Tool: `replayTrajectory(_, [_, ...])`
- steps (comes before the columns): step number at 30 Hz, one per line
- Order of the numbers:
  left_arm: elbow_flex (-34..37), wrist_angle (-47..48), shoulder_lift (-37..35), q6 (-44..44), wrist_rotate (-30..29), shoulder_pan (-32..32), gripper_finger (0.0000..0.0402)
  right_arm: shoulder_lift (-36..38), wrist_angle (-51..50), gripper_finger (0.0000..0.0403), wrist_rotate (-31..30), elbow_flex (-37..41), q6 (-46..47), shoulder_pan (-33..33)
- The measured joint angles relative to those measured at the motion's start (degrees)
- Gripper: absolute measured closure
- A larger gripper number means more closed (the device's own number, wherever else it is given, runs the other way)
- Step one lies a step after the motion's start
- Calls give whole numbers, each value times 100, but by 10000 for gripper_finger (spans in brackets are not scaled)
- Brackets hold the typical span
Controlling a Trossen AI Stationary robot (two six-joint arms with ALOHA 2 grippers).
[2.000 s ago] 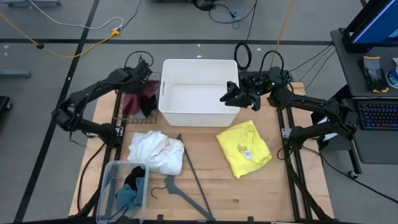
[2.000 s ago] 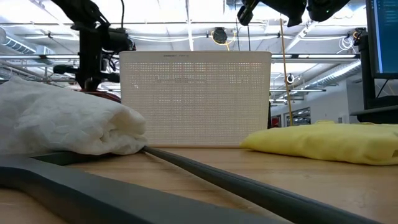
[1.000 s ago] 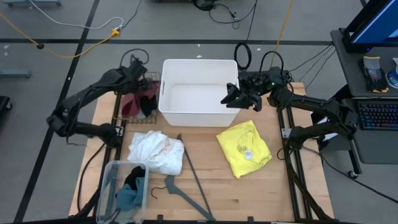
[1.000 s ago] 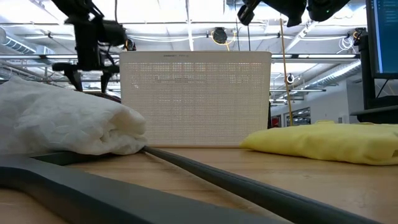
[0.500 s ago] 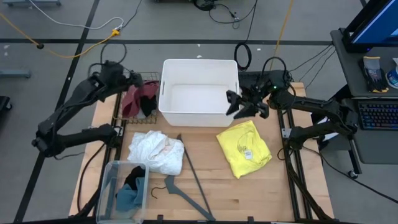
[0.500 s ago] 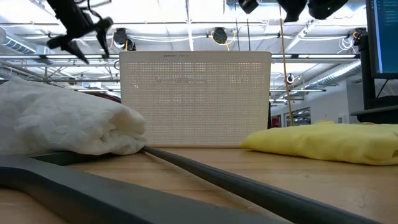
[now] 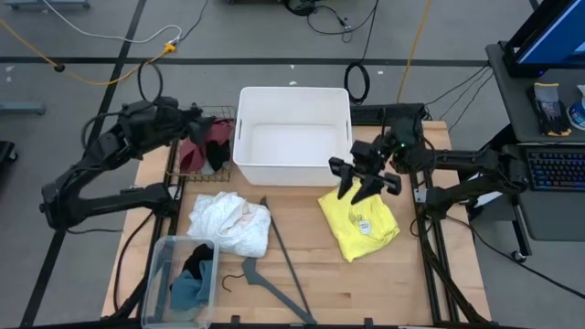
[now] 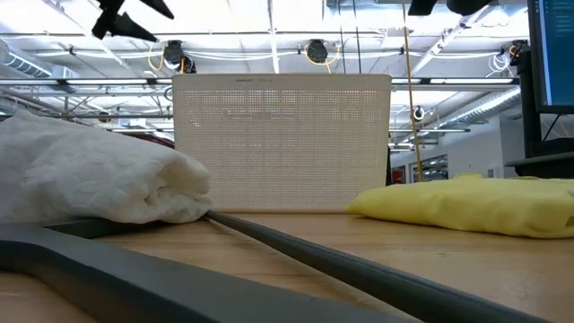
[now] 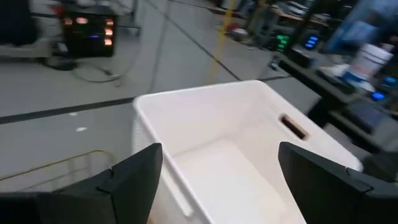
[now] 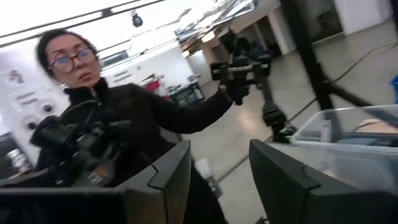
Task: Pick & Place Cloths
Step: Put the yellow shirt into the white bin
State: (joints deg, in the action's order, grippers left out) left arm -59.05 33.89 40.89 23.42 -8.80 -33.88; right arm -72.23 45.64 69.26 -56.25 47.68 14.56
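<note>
My left gripper (image 7: 194, 119) hangs open, high above the table's far left, pointing at the white bin (image 7: 292, 90); in the left wrist view nothing lies between its fingers (image 9: 217, 180). Below it, a maroon cloth (image 7: 196, 151) lies in a wire basket. My right gripper (image 7: 358, 188) hovers open above the far edge of the yellow cloth (image 7: 361, 219), touching nothing. The yellow cloth lies flat on the table. A crumpled white cloth (image 7: 228, 224) rests on the table left of centre. A black cloth (image 7: 198, 263) and a teal one (image 7: 186, 291) lie in a clear box (image 7: 160, 265).
The white bin (image 8: 282, 144) stands at the far middle of the table. A grey hanger (image 7: 283, 265) lies at the near middle between the white and yellow cloths. The clear box sits at the near left corner. A person stands beyond the table in the right wrist view.
My left gripper has risen from just above the maroon cloth, tipping from pointing down to nearly level; the cloth stays in the basket. My right gripper has moved from the bin's right rim toward the near edge, over the yellow cloth.
</note>
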Motion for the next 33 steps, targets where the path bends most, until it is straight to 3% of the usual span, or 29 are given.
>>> replayTrajectory(8, [0, -109, -2, 96, -49, 1029, 76, 187, -138, 248, 148, 0, 351, -661])
replayTrajectory(12, [1, -112, -2, 107, -357, 1502, 76, 413, -587, 248, 105, 0, 392, -979])
replayTrajectory(16, [0, -109, -2, 105, -647, 1912, 76, 668, -1511, 248, -422, 0, 86, -1264])
replayTrajectory(21, [2, -79, -2, 69, -1015, 2359, 76, 1072, -3461, 248, -1453, 0, -829, -1576])
replayTrajectory(26, [2, -66, -5, -94, -1288, 2741, 76, 1452, -5656, 248, -3122, 0, -1692, -1874])
replayTrajectory(33, [2, -34, -9, -350, -1735, 3186, 76, 1620, -8138, 248, -5353, 0, -1418, -2347])
